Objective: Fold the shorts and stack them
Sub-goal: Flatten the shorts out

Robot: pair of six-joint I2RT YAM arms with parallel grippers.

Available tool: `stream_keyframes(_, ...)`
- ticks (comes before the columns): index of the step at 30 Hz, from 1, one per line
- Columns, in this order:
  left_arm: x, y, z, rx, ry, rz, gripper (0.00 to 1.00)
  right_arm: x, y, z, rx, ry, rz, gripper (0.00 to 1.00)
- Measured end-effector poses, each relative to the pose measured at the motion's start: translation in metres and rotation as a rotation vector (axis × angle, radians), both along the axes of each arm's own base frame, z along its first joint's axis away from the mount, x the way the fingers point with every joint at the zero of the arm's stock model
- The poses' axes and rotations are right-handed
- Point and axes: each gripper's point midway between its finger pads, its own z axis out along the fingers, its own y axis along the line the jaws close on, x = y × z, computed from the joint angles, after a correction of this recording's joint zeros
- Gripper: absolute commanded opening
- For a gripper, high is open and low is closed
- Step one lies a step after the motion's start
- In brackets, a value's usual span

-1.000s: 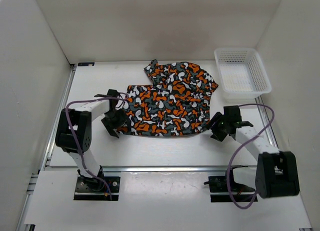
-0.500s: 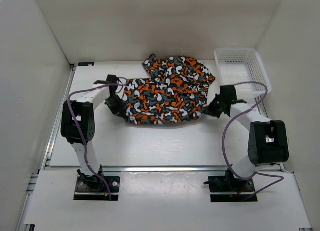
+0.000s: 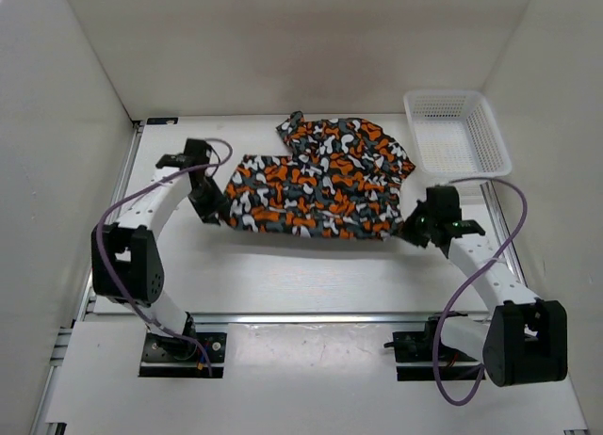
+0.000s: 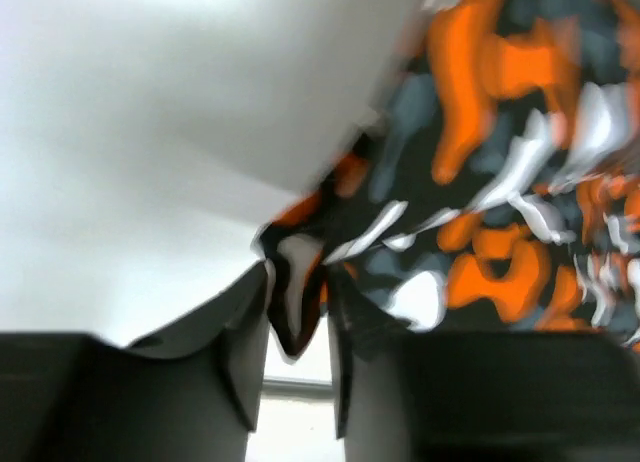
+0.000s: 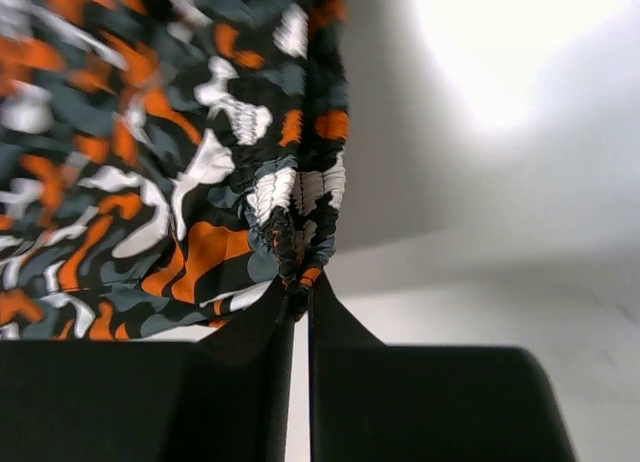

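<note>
The shorts (image 3: 320,185), in an orange, black, grey and white camouflage print, hang stretched between my two grippers above the table, with a shadow under their near edge. My left gripper (image 3: 209,201) grips their left corner. In the left wrist view that corner (image 4: 295,302) sits pinched between the fingertips of the left gripper (image 4: 297,282). My right gripper (image 3: 415,230) holds the right end. The right wrist view shows the right gripper (image 5: 298,287) shut on the gathered waistband edge of the shorts (image 5: 150,182).
A white mesh basket (image 3: 457,138) stands at the back right of the table, just behind the shorts' right end. White walls close in the left, back and right sides. A metal rail (image 3: 301,316) runs along the near edge.
Both grippers closed on the shorts' ends. The cloth was carried toward the back, then lifted and pulled taut. The left arm reached further back-left and the right arm moved slightly back.
</note>
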Motion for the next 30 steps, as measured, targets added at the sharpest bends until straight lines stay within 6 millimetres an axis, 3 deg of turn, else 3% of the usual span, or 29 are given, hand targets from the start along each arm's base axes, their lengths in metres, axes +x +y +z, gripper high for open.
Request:
stream_keyframes(3,-0.038,0.001,-0.059,0.012,0.191,-0.009,0.39,-0.047,-0.009,-0.055,-0.035,0.186,-0.007,0.01)
stream_keyframes(5,-0.044,-0.001,-0.089,0.027,0.292,-0.016,0.31,-0.064,-0.012,-0.068,-0.048,0.254,-0.01,0.01)
stream_keyframes(7,-0.042,-0.006,-0.108,0.046,0.338,-0.037,0.31,-0.065,-0.013,-0.067,-0.053,0.258,-0.012,0.01)
stream_keyframes(10,-0.038,-0.013,-0.11,0.072,0.326,-0.065,0.3,-0.055,-0.015,-0.057,-0.066,0.222,-0.013,0.01)
stream_keyframes(14,-0.036,-0.013,-0.092,0.094,0.241,-0.07,0.43,-0.044,-0.016,-0.045,-0.08,0.181,-0.011,0.01)
stream_keyframes(17,-0.047,-0.007,-0.086,0.105,0.221,-0.063,0.46,-0.044,-0.017,-0.047,-0.087,0.184,-0.011,0.01)
stream_keyframes(21,-0.072,-0.001,-0.102,0.115,0.281,-0.063,0.46,-0.044,-0.017,-0.048,-0.09,0.189,-0.011,0.01)
stream_keyframes(24,-0.094,0.001,-0.118,0.113,0.342,-0.067,0.36,-0.044,-0.017,-0.048,-0.09,0.188,-0.012,0.01)
stream_keyframes(27,-0.106,-0.001,-0.125,0.098,0.375,-0.067,0.1,-0.044,-0.018,-0.048,-0.091,0.188,-0.011,0.01)
stream_keyframes(30,-0.104,-0.007,-0.125,0.085,0.361,-0.081,0.1,-0.044,-0.018,-0.048,-0.093,0.188,-0.009,0.01)
